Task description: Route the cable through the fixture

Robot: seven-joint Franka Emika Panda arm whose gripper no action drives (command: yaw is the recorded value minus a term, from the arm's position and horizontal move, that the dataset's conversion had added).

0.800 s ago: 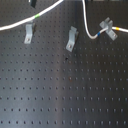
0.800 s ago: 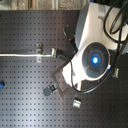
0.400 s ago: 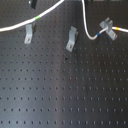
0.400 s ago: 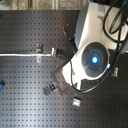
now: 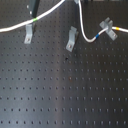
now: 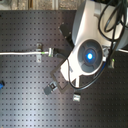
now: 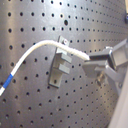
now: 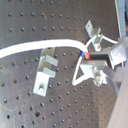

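Note:
The white cable (image 5: 50,12) runs from the first exterior view's left edge, past a green band (image 5: 35,20), and up out of the top. It comes back down, loops past a blue band (image 5: 98,36) and a yellow band (image 5: 116,30), and sits in the right metal fixture (image 5: 106,26). In the first wrist view my gripper (image 7: 93,64) is shut on the cable (image 7: 35,50), holding it just over a fixture (image 7: 61,69). The second wrist view shows the same grip (image 8: 93,63) near a fixture (image 8: 45,72). In the second exterior view the arm (image 6: 90,52) hides the gripper.
Two more metal fixtures (image 5: 28,34) (image 5: 71,40) stand on the black perforated board (image 5: 65,90). In the second exterior view the cable (image 6: 20,52) passes a fixture (image 6: 39,50), and small parts are mounted on the arm.

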